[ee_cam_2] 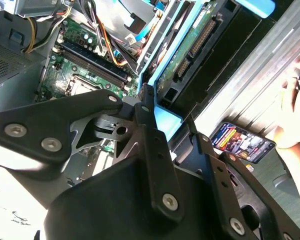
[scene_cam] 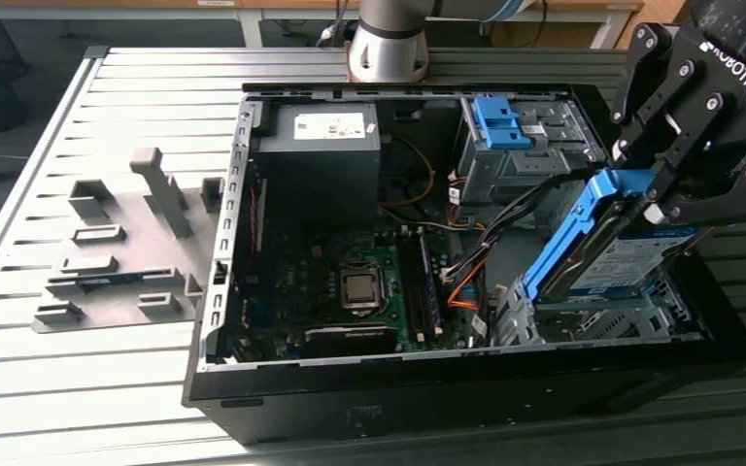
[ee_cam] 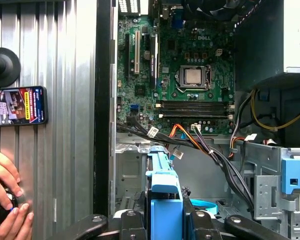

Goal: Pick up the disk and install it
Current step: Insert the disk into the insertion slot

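Over the metal bay, black pincer (scene_cam: 652,194) clamping flat blue-framed disk (scene_cam: 606,248)

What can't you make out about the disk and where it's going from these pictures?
- Bay floor under the disk: hidden by the disk itself, exterior view.
- Gripper top: cut off by the exterior view's edge.
- Disk's label face: turned away in the second wrist view.
- Phone screen: too small, first wrist view.

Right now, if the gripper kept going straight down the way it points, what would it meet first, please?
Probably the metal drive cage in the open computer case. The gripper holds the disk tilted just above it, so the disk's lower edge would likely touch first; depth is unclear.
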Motion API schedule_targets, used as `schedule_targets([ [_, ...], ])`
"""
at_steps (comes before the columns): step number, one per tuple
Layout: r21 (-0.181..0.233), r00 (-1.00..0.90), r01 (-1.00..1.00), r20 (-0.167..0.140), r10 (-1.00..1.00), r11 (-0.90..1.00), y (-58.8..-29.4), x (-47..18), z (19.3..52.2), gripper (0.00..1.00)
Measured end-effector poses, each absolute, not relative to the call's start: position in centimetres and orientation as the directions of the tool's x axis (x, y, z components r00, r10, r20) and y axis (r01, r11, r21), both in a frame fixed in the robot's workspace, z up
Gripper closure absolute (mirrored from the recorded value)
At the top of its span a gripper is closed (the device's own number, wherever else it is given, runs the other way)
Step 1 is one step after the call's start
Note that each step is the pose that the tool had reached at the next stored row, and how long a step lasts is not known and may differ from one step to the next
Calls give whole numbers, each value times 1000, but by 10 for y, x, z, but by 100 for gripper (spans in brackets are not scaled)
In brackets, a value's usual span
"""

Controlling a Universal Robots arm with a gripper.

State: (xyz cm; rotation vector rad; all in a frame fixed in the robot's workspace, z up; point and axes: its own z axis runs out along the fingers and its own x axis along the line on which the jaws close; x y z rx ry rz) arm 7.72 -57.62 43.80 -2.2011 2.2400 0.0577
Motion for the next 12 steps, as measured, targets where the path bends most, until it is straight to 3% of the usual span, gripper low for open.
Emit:
schedule_targets([
  [9, 26, -18, -1000, -26, -999, 17, -576, 77, 438, 64],
  [12, 26, -18, -1000, -26, -1000, 17, -576, 77, 437, 57],
])
